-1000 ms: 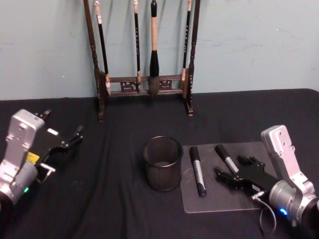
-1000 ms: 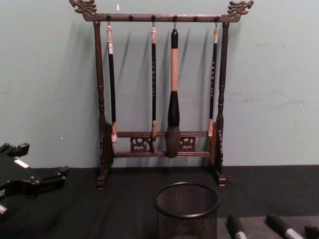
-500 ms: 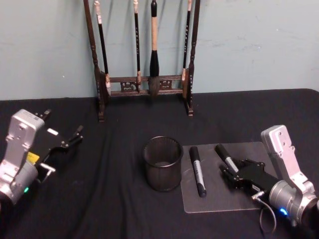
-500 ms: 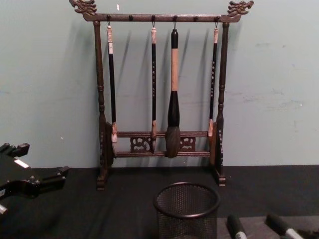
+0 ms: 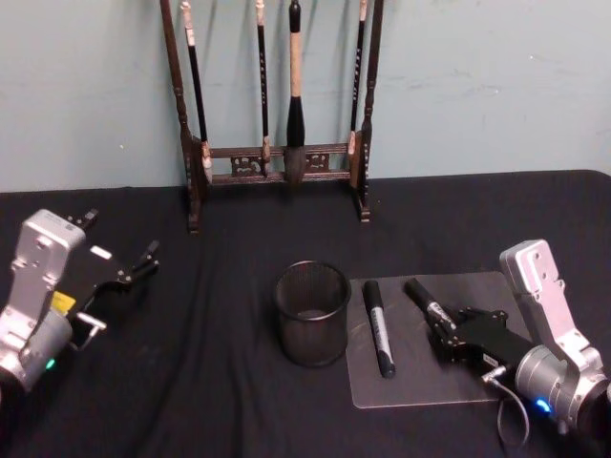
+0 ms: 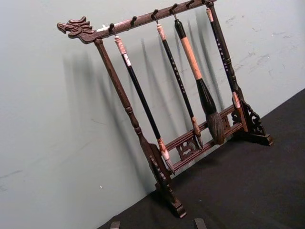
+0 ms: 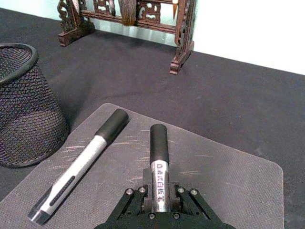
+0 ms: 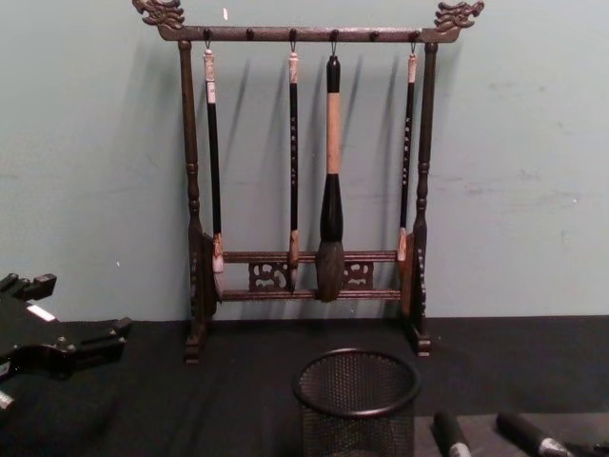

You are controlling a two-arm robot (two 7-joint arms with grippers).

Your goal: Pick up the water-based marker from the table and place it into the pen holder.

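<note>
Closed since earlier: right hand (image 5: 449,336) low over mat (image 5: 401,384), grasping marker (image 5: 420,298) barrel; left hand (image 5: 116,246) parked at left, fingers spread.

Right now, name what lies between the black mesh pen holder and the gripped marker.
In the head view, a second black-capped silver marker lies on the translucent mat, left of the right gripper.

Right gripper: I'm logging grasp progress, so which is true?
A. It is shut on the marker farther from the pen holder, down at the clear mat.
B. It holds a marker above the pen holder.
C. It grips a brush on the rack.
A: the right gripper is shut around the farther marker over the clear mat, beside the pen holder; the left gripper sits parked at the left.
</note>
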